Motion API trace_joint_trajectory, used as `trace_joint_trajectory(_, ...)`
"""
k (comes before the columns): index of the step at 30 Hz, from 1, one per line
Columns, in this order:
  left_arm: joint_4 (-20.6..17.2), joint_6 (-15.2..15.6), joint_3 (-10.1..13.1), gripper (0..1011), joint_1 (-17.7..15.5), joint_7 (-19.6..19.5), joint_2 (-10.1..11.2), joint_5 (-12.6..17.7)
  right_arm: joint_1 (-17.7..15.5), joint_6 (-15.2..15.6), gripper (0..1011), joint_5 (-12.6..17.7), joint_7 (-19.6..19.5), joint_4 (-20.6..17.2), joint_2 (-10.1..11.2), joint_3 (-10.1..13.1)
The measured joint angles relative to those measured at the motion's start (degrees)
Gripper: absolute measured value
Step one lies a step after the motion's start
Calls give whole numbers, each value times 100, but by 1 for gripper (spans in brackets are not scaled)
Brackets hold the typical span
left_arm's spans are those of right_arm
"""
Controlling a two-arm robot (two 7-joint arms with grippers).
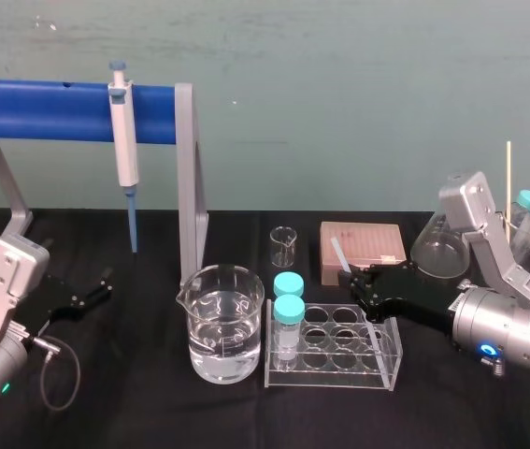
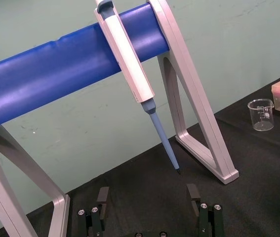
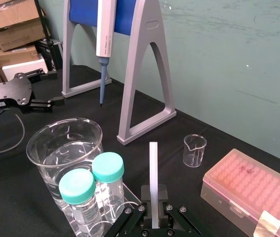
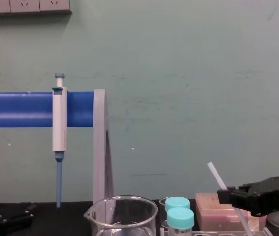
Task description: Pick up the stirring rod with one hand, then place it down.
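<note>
The stirring rod [image 3: 153, 168] is a thin translucent white stick, and my right gripper [image 3: 153, 200] is shut on it with the black fingers pressed to both its sides. In the head view the rod's free end [image 1: 338, 251] pokes out of the right gripper [image 1: 350, 279] over the pink box. The chest view shows the rod [image 4: 216, 177] tilted and passing through the gripper [image 4: 224, 195], with its lower end hidden. My left gripper [image 2: 148, 197] rests low at the table's left [image 1: 92, 292], open and holding nothing.
A white-and-blue pipette [image 1: 122, 140] hangs on the blue-bar stand [image 1: 186, 178]. Before me are a beaker of water [image 1: 222, 323], a clear rack [image 1: 335, 348] with two teal-capped vials, a small beaker [image 1: 283, 245], a pink tip box [image 1: 363, 251] and a flask [image 1: 439, 248].
</note>
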Motion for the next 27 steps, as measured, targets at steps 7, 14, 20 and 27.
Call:
trace_joint_trajectory(7, 0, 0, 0, 1000, 0, 0, 0, 0, -54, -41, 70, 18, 5, -6, -28, 69)
trace_joint_trajectory(14, 0, 0, 0, 1000, 0, 0, 0, 0, -372, -959, 70, 99, 141, -28, -139, 333)
trace_joint_trajectory(20, 0, 0, 0, 1000, 0, 0, 0, 0, -717, -2021, 70, 126, 421, 6, -249, 552)
trace_joint_trajectory(27, 0, 0, 0, 1000, 0, 0, 0, 0, -1044, -2584, 70, 124, 498, -42, -289, 802)
